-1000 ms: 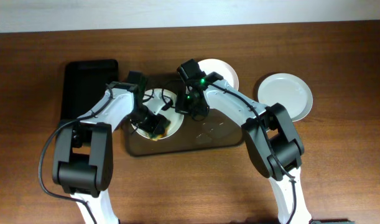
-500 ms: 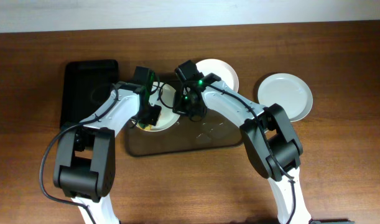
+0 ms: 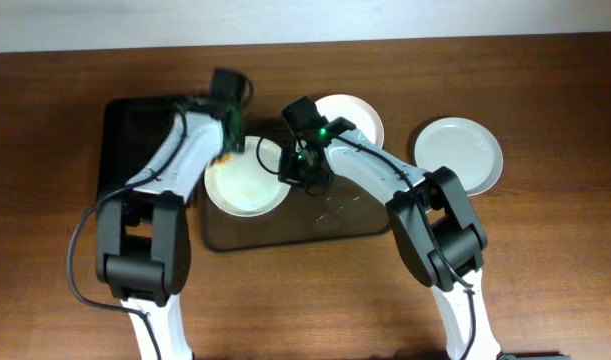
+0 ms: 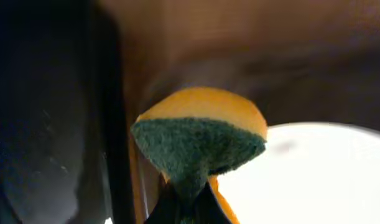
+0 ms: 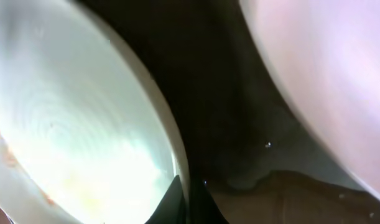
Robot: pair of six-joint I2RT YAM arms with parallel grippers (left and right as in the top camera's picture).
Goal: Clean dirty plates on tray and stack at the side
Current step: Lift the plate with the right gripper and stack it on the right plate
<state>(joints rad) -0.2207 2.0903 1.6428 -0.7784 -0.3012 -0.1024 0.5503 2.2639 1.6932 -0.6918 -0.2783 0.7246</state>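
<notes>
A white plate (image 3: 247, 181) with faint orange smears lies on the left of the dark brown tray (image 3: 335, 222). My right gripper (image 3: 297, 172) is shut on this plate's right rim (image 5: 175, 163). My left gripper (image 3: 226, 150) is shut on a yellow sponge with a green scouring face (image 4: 199, 143), held over the plate's far left edge beside the black tray (image 3: 137, 140). The plate also shows in the left wrist view (image 4: 314, 174). A second white plate (image 3: 353, 115) lies on the back right part of the brown tray. A third white plate (image 3: 461, 153) lies on the table to the right.
The smaller black tray stands at the left, its edge (image 4: 118, 143) close to the sponge. The second plate fills the upper right of the right wrist view (image 5: 326, 81). Bare wooden table (image 3: 545, 260) lies in front and to the right.
My left gripper has moved with the sponge from the front edge of the plate up and back to the plate's far left edge. The plate's middle now shows. My right gripper has held still.
</notes>
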